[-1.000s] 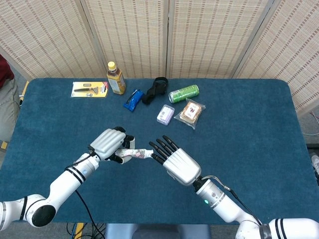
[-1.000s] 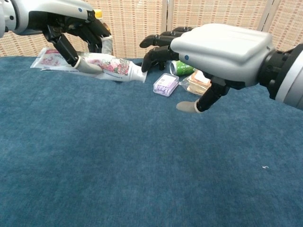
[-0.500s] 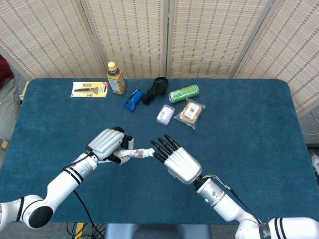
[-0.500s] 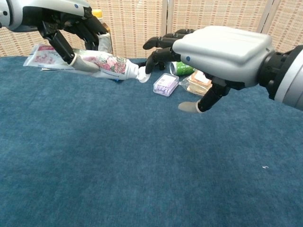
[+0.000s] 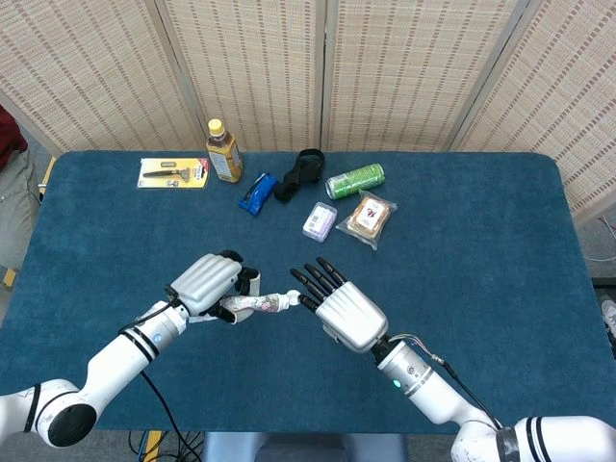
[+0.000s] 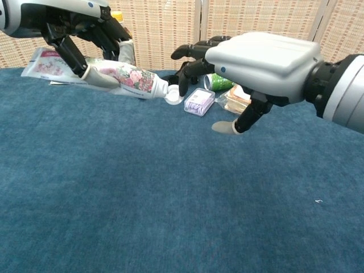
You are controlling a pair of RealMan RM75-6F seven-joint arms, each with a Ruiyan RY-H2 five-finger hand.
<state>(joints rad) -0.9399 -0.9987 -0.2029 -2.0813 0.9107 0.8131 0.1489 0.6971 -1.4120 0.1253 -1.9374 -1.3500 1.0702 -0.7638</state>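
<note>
Fingers (image 6: 74, 48) of the left hand (image 5: 207, 284) are wrapped around a floral-printed tube (image 6: 122, 78), holding it clear of the table (image 5: 481, 250) and roughly level, its white cap (image 6: 170, 94) pointing toward the right hand (image 5: 348, 313). Right hand fingers (image 6: 190, 51) are spread and extended toward the cap — the dark fingertips sit at the cap end, apparently touching it, but they grip nothing. In the chest view the thumb hangs below the palm, apart from the tube.

Along the far side of the table: a carded razor pack (image 5: 172, 172), a yellow-capped bottle (image 5: 223, 152), a blue packet (image 5: 257, 192), a black strap (image 5: 300, 173), a green can (image 5: 355, 180) lying on its side, a small lilac box (image 5: 320, 221) and a wrapped snack (image 5: 370, 218) — all well apart from both hands
</note>
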